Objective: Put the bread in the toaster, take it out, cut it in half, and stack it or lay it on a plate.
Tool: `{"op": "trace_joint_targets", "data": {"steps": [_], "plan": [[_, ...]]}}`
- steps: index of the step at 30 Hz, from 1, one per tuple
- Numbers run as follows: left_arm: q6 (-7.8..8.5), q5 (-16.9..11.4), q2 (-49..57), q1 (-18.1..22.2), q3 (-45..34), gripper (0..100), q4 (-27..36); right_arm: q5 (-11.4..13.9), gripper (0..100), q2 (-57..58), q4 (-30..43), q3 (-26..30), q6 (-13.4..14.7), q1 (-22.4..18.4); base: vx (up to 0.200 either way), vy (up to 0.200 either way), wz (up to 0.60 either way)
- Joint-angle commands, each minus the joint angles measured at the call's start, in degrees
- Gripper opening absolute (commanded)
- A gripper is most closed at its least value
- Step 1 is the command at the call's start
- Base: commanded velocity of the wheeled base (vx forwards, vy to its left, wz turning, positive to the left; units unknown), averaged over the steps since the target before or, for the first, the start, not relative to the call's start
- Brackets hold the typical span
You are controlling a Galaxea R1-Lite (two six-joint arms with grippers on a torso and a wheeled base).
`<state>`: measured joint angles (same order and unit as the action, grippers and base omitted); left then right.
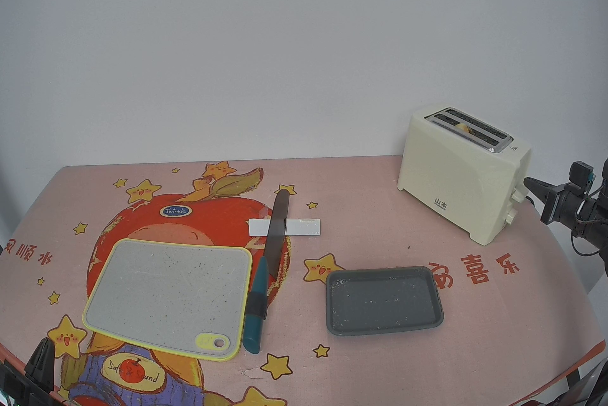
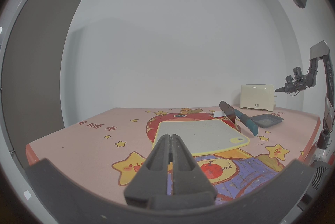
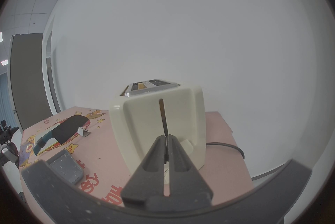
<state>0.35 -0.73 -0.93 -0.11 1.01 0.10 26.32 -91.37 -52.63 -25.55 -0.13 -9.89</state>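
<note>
Bread (image 1: 463, 127) sits down in a toaster (image 1: 462, 179) slot, with only a tan top edge showing. The toaster is at the far right corner of the table (image 1: 380, 198). Right gripper (image 1: 531, 182) is just beside the toaster's lever end, fingers pinched together, nothing held; can't tell if it touches the lever. Grey plate (image 1: 383, 299) is toward the front edge, right of middle, crumbs only. Cutting board (image 1: 168, 293) front left, knife (image 1: 266, 274) along its right side. Left gripper (image 2: 171, 141) closed, empty, over the front left corner.
</note>
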Motion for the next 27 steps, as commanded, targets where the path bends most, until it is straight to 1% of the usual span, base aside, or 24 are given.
{"op": "trace_joint_targets", "data": {"steps": [1, 7, 8, 10, 11, 19, 27], "plan": [[0.00, -0.1, 0.9, 0.0, -1.0, 0, 0.0, 0.1, 0, 4.0, 0.0, 1.8, -1.2, 0.1, 0.000, 0.000, 0.00], [0.00, 0.0, 0.9, 0.0, -1.0, 0, 0.0, 0.0, 0, 6.6, -0.1, 4.3, -1.7, 0.0, 0.000, 0.000, 0.00], [0.00, 0.0, 0.9, 0.0, -1.0, 0, 0.0, 0.0, 0, 7.5, -0.1, 5.2, -2.5, 0.0, 0.000, 0.000, 0.00], [0.00, -0.1, 0.9, 0.0, -1.0, 0, 0.0, 0.1, 0, 7.8, -0.1, 5.3, -2.8, 0.0, 0.000, 0.000, 0.00], [0.00, -0.1, 0.9, 0.0, -1.0, 0, 0.0, 0.1, 0, 8.5, -0.1, 5.6, -3.6, -0.2, 0.000, 0.000, 0.00], [0.00, 0.0, 0.9, 0.0, -1.0, 0, 0.0, 0.1, 0, 10.9, -0.2, 7.9, -5.5, -0.5, 0.000, 0.000, 0.00], [0.00, 0.0, 0.9, 0.0, -1.0, 0, 0.0, 0.2, 0, 11.1, -0.2, 8.3, -5.7, -0.6, 0.000, 0.000, 0.00]]}}
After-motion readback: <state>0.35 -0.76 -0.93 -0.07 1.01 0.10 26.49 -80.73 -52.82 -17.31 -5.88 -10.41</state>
